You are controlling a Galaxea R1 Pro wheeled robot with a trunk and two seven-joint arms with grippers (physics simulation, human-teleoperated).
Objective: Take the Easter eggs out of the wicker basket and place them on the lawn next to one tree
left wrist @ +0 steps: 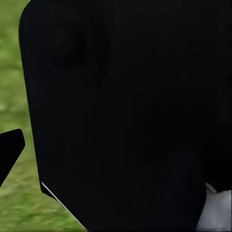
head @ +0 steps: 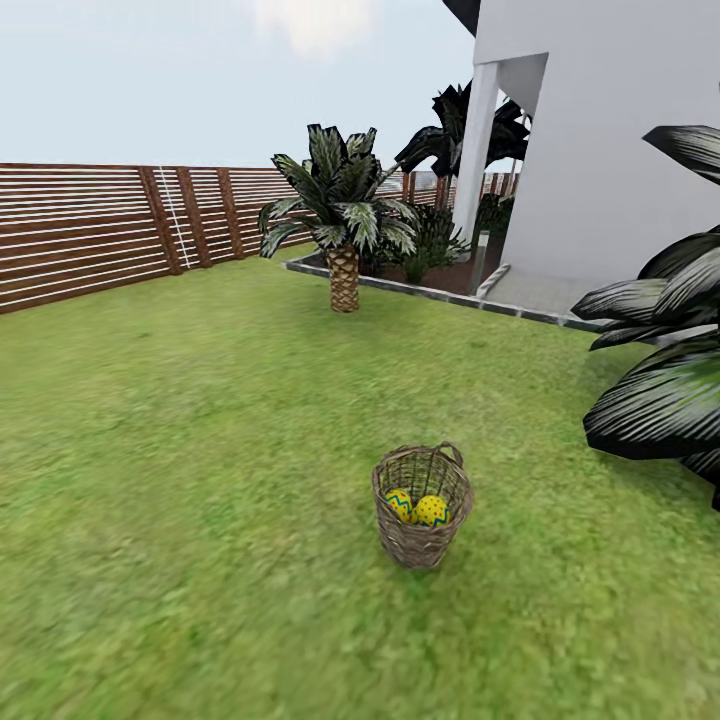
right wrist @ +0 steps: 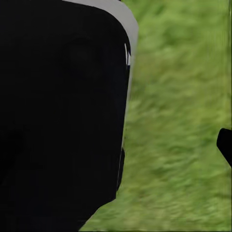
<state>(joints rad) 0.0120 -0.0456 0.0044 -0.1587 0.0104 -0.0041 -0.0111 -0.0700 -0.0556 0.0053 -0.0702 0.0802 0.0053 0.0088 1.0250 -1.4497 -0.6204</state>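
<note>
The wicker basket (head: 422, 505) stands upright on the lawn (head: 180, 460), a little right of centre in the head view. Two Easter eggs (head: 400, 503) (head: 432, 511), yellow with blue zigzags and red dots, lie side by side inside it; the rest of the basket's inside is hidden by its wall. The thick-trunked tree is out of view. In the left wrist view a dark fingertip (left wrist: 9, 150) pokes in over grass beside the robot's black body. The right wrist view likewise has a dark fingertip (right wrist: 225, 144) at its edge over grass.
A short palm (head: 343, 235) with a scaly trunk stands far behind the basket. Big dark palm leaves (head: 665, 390) reach in at the right. A brown slatted fence (head: 90, 235) runs along the back left; a white house (head: 610, 150) and grey kerb (head: 440, 294) lie back right.
</note>
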